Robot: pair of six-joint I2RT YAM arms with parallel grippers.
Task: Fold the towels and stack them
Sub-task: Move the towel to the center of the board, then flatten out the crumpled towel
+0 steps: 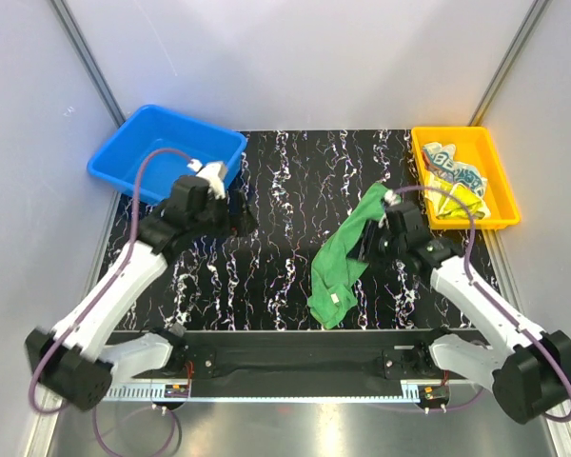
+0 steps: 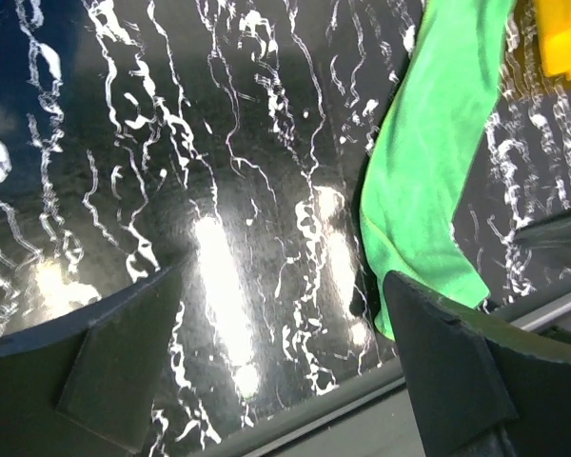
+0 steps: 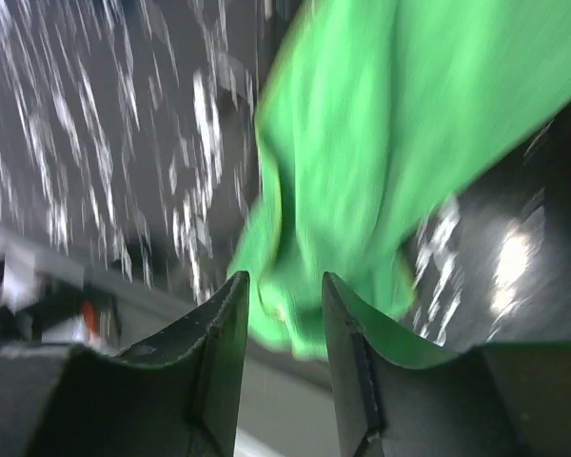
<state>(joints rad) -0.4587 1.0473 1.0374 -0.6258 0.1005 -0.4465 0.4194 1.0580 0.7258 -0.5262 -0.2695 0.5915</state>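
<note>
Currently: green towel [image 1: 341, 262] lies rumpled in a long diagonal strip right of the tabletop's [image 1: 266, 267] middle. Its lower end is close to the near edge; its upper end rises toward the right gripper [image 3: 285, 281]. Right fingers parted a little, cloth on the table below the tips. View blurred, but they do not pinch it. Left gripper [image 2: 281, 286] spread wide, nothing between, over bare tabletop toward the far-left corner, beside the blue bin [image 1: 162, 152]. Yellow towel [image 1: 457, 202] and striped towel [image 1: 452, 164] lie crumpled in the yellow bin [image 1: 500, 181] at the far-right corner.
</note>
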